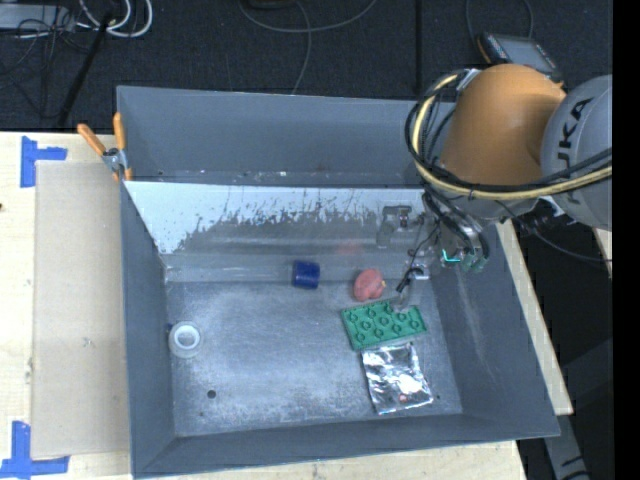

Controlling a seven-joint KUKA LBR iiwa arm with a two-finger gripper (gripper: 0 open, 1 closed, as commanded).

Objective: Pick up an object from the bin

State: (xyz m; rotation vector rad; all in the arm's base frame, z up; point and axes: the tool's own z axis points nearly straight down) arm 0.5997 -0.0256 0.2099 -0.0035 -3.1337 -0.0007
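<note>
My gripper [412, 274] hangs at the right of the bin, its tips low near the floor. Just left of the tips lies a pink rounded lump [368, 285]. Directly below them sits a green studded building plate [383, 323], tilted a little. A crumpled silver foil packet [397, 377] lies below the plate. Nothing shows between the fingers.
A small blue block [306, 274] rests in the middle of the bin near the back wall. A clear white cap or ring [185, 338] sits at the left. A tiny dark speck [212, 395] lies near the front left. The arm's orange dome and cables overhang the right rim.
</note>
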